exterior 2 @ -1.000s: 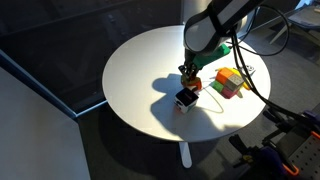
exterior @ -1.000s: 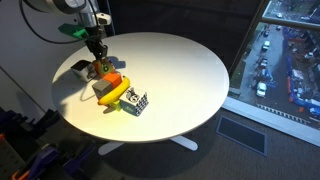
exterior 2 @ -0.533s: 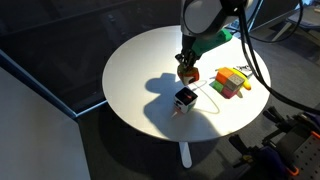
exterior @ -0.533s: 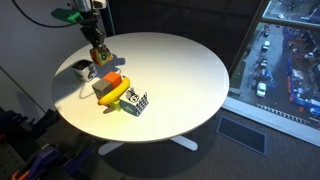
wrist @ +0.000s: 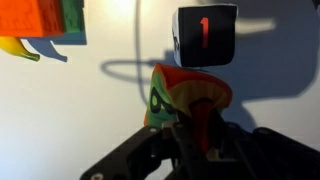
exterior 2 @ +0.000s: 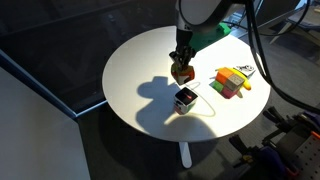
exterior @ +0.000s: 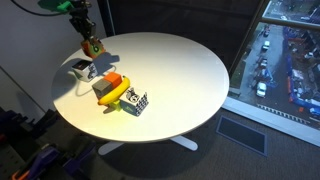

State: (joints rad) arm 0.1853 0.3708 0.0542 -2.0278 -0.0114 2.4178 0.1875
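I kept the claw (wrist: 193, 128) pinching the orange-and-green toy (wrist: 188, 90) at lower centre of the wrist view, so it hung clear of the tabletop (wrist: 70, 115).

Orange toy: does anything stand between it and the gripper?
Nothing visible does. The gripper is shut on the orange toy, holding it above the table; the numbered cube sits apart on it.

You can read a red digit "1" on the dark face of the small white cube (wrist: 205, 32) in your wrist view. In an exterior view, the patterned block (exterior: 137, 102) bears black-and-white marks too small for you to read.
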